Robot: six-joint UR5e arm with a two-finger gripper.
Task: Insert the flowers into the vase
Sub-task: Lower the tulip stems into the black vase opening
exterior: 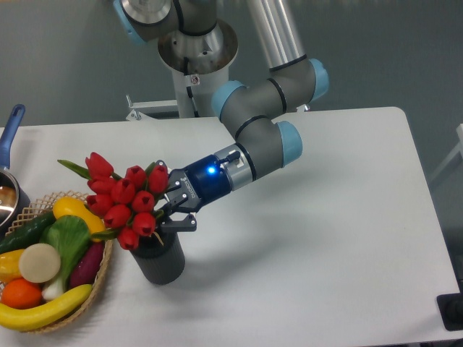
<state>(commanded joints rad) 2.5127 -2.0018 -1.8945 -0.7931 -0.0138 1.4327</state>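
Observation:
The flowers [123, 196], a bunch of red closed tulips with green leaves, lean to the left over the mouth of the vase [160, 260], a short dark grey cylinder. Their stems are hidden behind the blooms and the gripper, so I cannot tell how far they reach into the vase. My gripper [172, 211] comes in from the right, just above the vase's rim, with its fingers around the base of the bunch.
A woven basket [87, 307] of fruit and vegetables sits at the front left, right beside the vase. A pot with a blue handle [11, 137] is at the left edge. The arm's base stands at the back.

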